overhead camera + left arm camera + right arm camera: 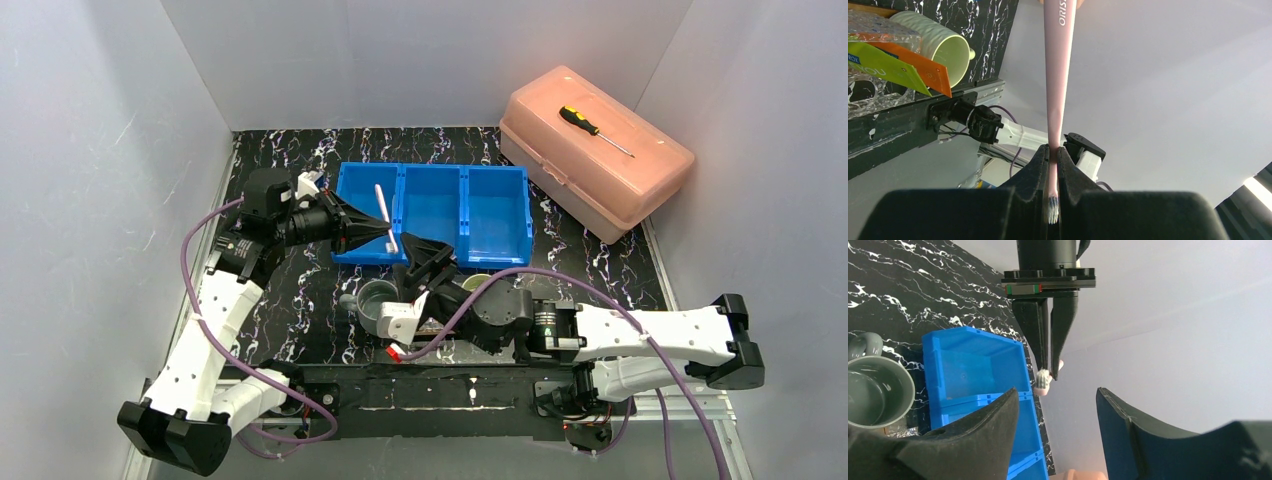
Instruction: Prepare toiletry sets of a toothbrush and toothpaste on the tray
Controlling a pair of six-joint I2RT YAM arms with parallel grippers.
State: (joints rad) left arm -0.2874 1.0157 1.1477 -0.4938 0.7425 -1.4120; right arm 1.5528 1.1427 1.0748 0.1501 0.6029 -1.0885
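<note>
Over the blue bin, left pincer clamps a toothbrush; right pincer gapes empty, tray visible beneath it.

Desk: black marble-look top, white veins, glossy. Bin: blue plastic, smooth, slight sheen. Box: salmon translucent plastic, semi-gloss. Screwdriver: bare metal shaft, black-yellow plastic handle. Grey mug: smooth glazed look, shiny inside. Pale green mug: ribbed outside, soft glaze. Toothbrush: smooth pale pink plastic, satin, white bristles. Orange tube, green tube: smooth printed skin. Holder: clear plastic, bumpy cut-glass texture. Left hand, right hand: matt black fingers.
</note>
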